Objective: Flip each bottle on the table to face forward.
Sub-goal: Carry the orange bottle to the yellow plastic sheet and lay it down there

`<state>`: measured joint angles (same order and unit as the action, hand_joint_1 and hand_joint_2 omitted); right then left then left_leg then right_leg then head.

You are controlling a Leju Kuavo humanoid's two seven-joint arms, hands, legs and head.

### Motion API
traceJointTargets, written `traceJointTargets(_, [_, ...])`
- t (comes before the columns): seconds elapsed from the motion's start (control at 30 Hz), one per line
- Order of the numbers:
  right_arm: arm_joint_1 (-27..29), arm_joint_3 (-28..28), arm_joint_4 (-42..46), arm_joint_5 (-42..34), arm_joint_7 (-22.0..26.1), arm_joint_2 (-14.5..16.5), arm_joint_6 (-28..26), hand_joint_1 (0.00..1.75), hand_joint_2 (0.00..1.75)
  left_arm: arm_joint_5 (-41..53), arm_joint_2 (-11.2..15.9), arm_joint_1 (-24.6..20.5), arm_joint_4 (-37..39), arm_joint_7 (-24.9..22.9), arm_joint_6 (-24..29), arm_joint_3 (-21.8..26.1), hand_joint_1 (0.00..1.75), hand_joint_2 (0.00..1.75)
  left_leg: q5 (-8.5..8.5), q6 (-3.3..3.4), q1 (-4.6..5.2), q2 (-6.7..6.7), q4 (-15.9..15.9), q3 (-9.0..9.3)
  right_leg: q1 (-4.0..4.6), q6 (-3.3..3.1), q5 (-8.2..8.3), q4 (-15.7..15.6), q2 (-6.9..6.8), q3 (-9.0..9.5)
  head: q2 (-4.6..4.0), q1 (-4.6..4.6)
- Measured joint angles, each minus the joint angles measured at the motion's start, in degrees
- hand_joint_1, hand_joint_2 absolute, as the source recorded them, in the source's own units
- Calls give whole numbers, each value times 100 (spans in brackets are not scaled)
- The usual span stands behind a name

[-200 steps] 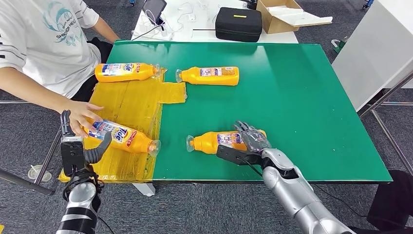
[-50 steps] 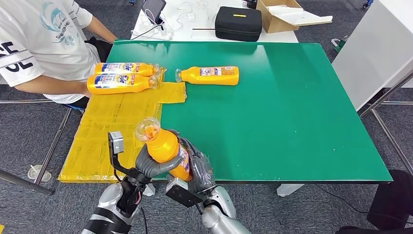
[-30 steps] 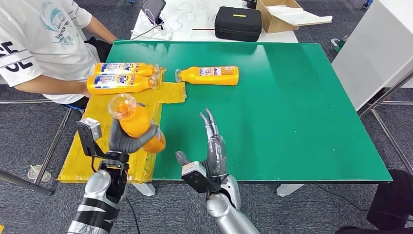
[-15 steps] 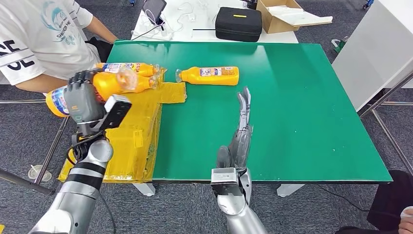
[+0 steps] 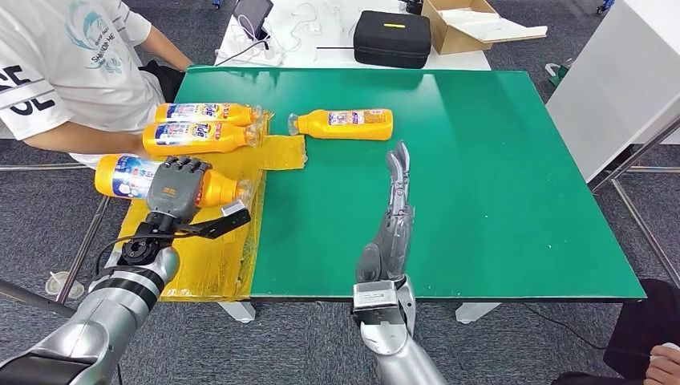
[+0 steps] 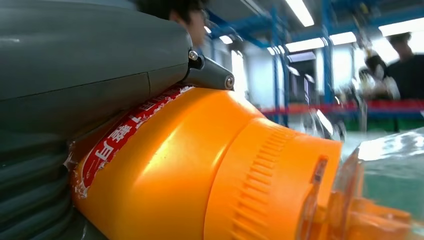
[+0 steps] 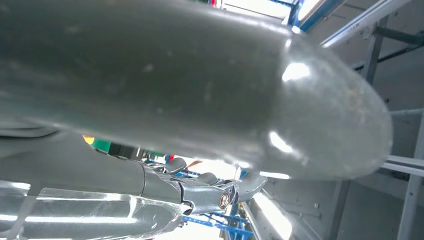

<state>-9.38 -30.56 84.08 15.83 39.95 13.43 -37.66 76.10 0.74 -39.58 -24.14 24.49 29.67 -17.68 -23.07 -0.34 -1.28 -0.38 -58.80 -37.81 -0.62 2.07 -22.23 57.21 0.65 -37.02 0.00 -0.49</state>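
My left hand (image 5: 178,190) grips an orange bottle (image 5: 128,177) lying on its side over the yellow mat (image 5: 200,265), label up, clear cap (image 5: 243,191) pointing right. In the left wrist view the same bottle (image 6: 200,170) sits close against my thumb (image 6: 85,70). Two more orange bottles (image 5: 207,114) (image 5: 196,137) lie side by side on the mat's far part. Another orange bottle (image 5: 345,124) lies on the green table (image 5: 497,176), cap to the left. My right hand (image 5: 393,216) stands raised over the table's near middle, fingers straight and holding nothing; its fingers (image 7: 200,192) are extended.
A person in a white shirt (image 5: 72,64) sits at the table's left, forearm near the mat. Behind the green table a white table carries a black case (image 5: 393,38) and a cardboard box (image 5: 469,24). A white cabinet (image 5: 625,80) stands at the right.
My left hand has brought the bottle down from in front of the stacked bottles toward the mat's left side, held flat above it. The right hand stays raised and empty.
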Motion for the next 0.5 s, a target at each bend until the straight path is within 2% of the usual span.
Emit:
traceJointTargets(0.23, [-2,-64,-125,32,-23,-10,234,0,0,-540,108,-9,266,368,-1308,-40,175,175,1,0,0,-2,0,-1,-1,0,0,0,0,1,0,1])
traceJointTargets(0.5, [-12,-128,-294,122,-102,-10,387,0,0,-930,140,-16,398,541,-2076,53,175,175,0,0,0,-7,0,-4,0,0,0,0,-1,0,0,1])
